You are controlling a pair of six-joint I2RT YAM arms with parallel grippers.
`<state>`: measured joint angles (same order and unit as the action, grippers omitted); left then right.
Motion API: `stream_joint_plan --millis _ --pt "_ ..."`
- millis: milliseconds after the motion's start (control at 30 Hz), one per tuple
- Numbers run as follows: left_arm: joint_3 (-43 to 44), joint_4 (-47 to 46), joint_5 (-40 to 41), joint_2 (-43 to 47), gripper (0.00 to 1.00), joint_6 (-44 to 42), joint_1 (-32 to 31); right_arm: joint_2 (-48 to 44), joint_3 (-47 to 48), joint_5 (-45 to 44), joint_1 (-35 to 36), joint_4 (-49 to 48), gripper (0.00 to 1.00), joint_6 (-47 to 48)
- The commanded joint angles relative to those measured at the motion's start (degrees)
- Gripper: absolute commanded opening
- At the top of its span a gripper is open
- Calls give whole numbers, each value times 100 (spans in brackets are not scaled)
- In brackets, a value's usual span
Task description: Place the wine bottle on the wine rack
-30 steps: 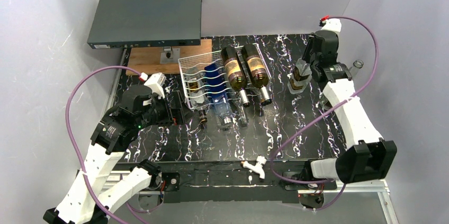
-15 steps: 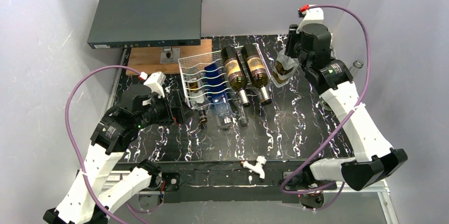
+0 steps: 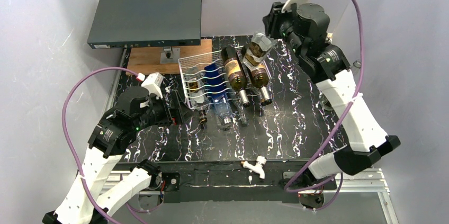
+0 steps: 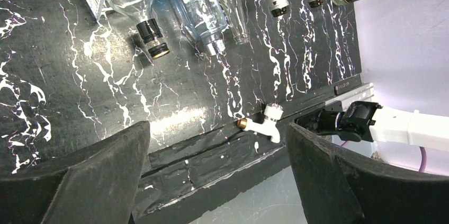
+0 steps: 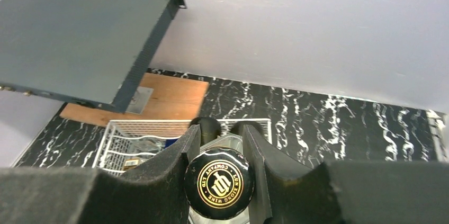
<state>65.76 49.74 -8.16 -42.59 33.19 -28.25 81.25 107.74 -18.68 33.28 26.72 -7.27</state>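
Right gripper [image 3: 271,27] is clamped on the neck of the wine bottle [image 3: 259,47]. The bottle hangs in the air, base down and steeply tilted, over the right end of the wine rack [image 3: 197,75], above two brown bottles [image 3: 234,73] lying there. The rack is below and left of the tool; its slots run far-to-near, so I judge the bottle must tip flat. Left gripper [image 3: 179,110] is wide and empty at the rack's near left corner. A second ago the bottle was low, out right; it has come up and left. Left arm unchanged.
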Motion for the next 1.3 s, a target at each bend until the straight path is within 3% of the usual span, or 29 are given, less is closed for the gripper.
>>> stream_joint_plan --millis 0,467,1267 --pt "46 21 -42 31 99 10 -18 269 539 537 289 -1366 1 -101" --pt "103 290 165 263 99 29 -14 1672 1139 645 1285 -2359 1 0" --pt "244 458 298 295 99 -75 -14 3036 1930 -296 1427 -3103 1 1200"
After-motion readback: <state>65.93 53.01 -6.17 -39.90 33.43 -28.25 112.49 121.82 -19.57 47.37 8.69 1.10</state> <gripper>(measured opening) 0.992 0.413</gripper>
